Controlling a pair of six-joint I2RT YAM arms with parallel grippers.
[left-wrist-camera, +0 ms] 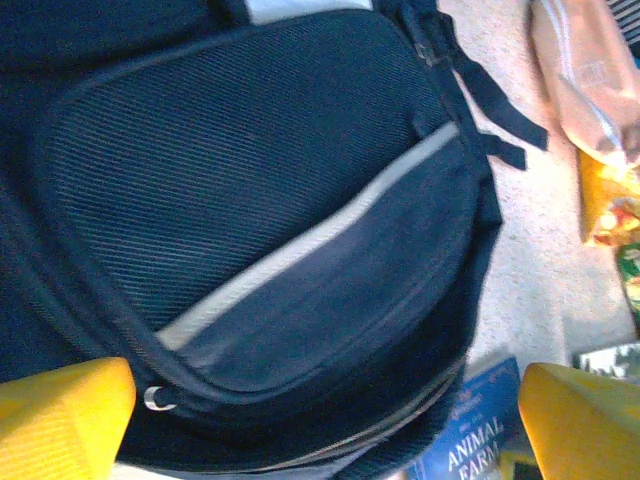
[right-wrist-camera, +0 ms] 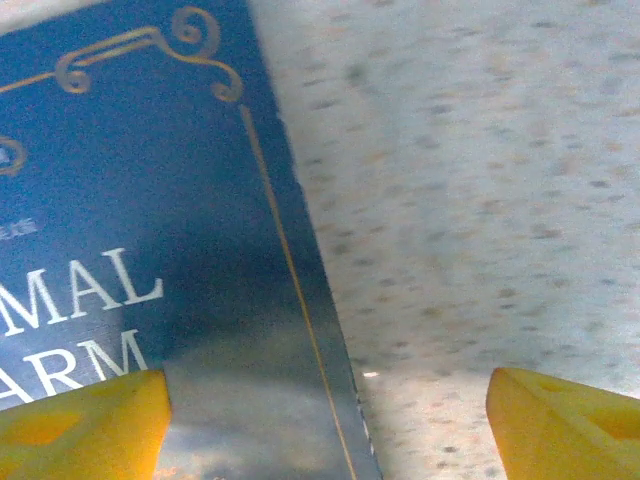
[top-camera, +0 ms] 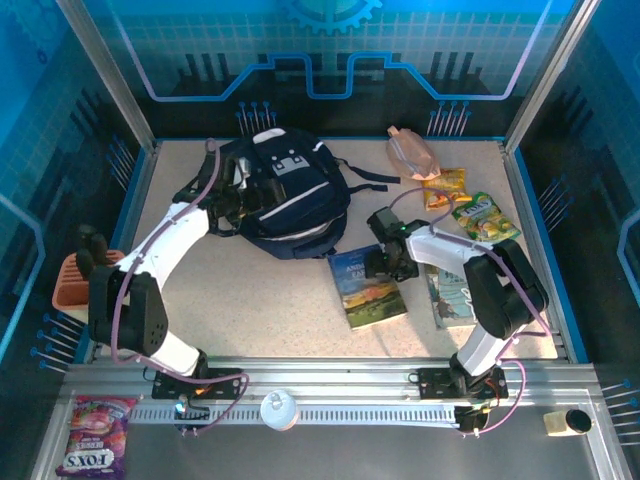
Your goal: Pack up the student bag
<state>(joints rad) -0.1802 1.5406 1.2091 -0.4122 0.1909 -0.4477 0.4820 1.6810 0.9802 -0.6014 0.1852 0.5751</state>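
The student bag, dark navy with grey-white trim, lies at the back middle of the table. My left gripper hovers at its left side. In the left wrist view the bag lies under the gripper, whose yellow fingers stand wide open with nothing gripped. My right gripper is low over the top right edge of a blue "Animal Farm" book. In the right wrist view the gripper is open and straddles the right edge of the book, one finger over the cover, the other over bare table.
A second book lies under the right arm. Snack packets and a brown pouch sit at the back right. An orange holder stands at the left edge. A candy packet lies on the front rail.
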